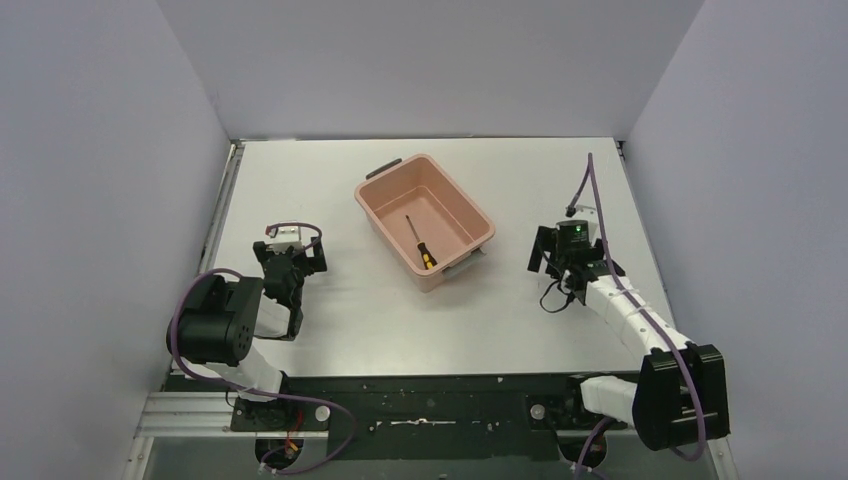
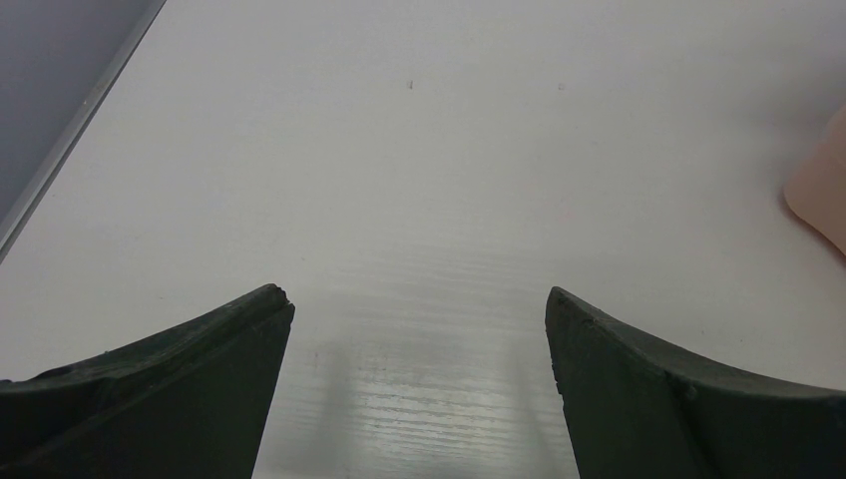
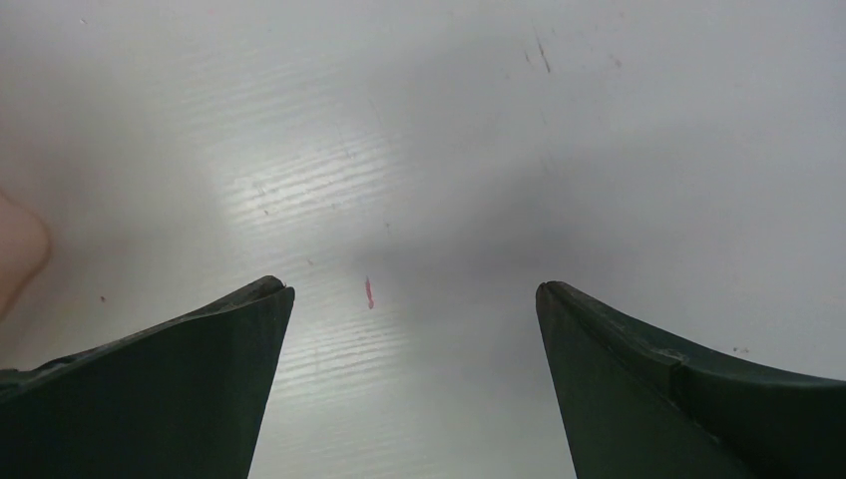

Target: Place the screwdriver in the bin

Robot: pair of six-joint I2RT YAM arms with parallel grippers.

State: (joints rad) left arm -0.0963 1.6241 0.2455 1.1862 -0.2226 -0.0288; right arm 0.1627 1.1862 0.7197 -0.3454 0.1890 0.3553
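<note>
Screwdriver: lying flat on the floor of the bin, yellow-and-black handle toward its near short end.
Bin: set askew on the table, grey handle at each short end.
Left gripper: left of the bin, well apart, released, jaws spread wide over bare table.
Right gripper: right of the bin, released, spread likewise.
Surface: white, faintly grained, glossy; small red mark right of the bin.
Room: plain pale grey walls behind and beside the bin.

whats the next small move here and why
Probably just draw both arms back to rest: the screwdriver already lies inside the bin, and the left end effector and right end effector are open above the table, holding nothing.
</note>
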